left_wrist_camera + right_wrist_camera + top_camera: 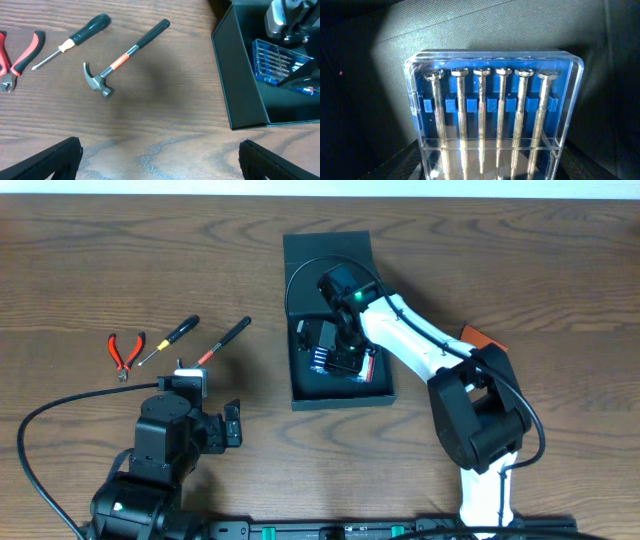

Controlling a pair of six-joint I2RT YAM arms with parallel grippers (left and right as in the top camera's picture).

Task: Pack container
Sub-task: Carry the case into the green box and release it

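A dark brown wooden bench (90, 260) with bold, wavy grain fills the view. Along its far edge runs a pale strip (320, 187), too narrow to identify. A black rail (330, 530) lines the near edge. Soft, even light leaves faint sheen on the wood.

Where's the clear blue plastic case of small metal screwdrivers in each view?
Overhead: the clear blue plastic screwdriver case sits centre, in the dark teal cardboard box.
Left wrist: upper right, tilted inside that box.
Right wrist: fills the centre, close up.
Shared landmark: the box's dark interior.
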